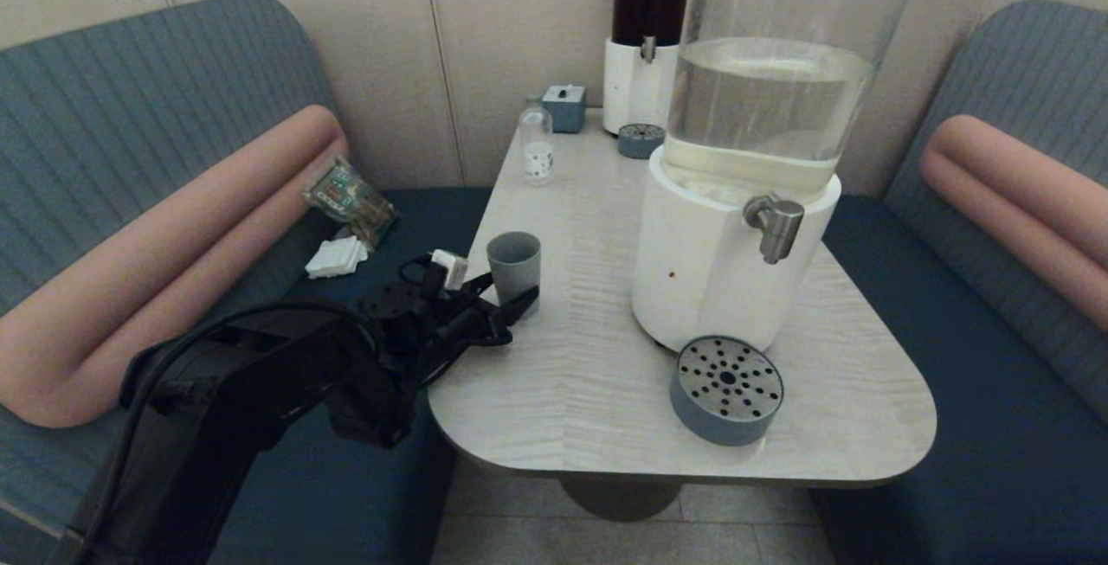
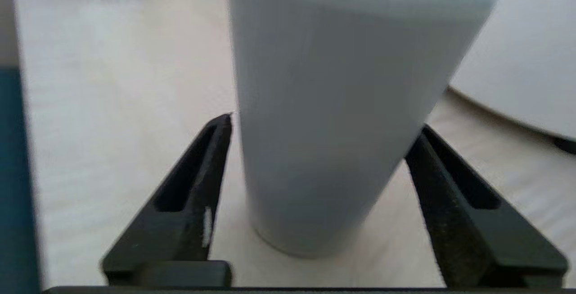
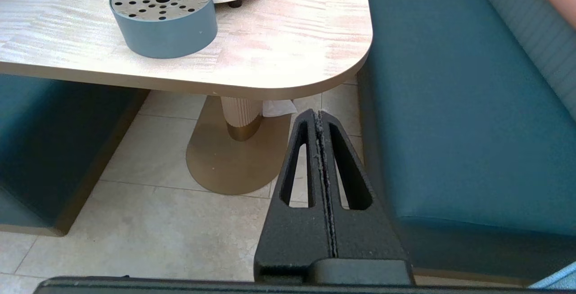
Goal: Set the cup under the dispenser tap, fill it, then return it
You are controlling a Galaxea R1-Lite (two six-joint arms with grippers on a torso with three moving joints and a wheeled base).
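Left wrist view: we see the left end effector (image 2: 321,150) spread wide around the upright cup (image 2: 342,118) on the bench (image 2: 112,127); right end effector (image 3: 320,118) closed, parked below bench level.

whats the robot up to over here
The left tool sits at the table's left edge, fingers open on either side of the grey-blue cup, which stands upright on the table, not gripped. The dispenser tap has nothing under it; a perforated drip tray sits below. The right tool hangs shut beside the table.
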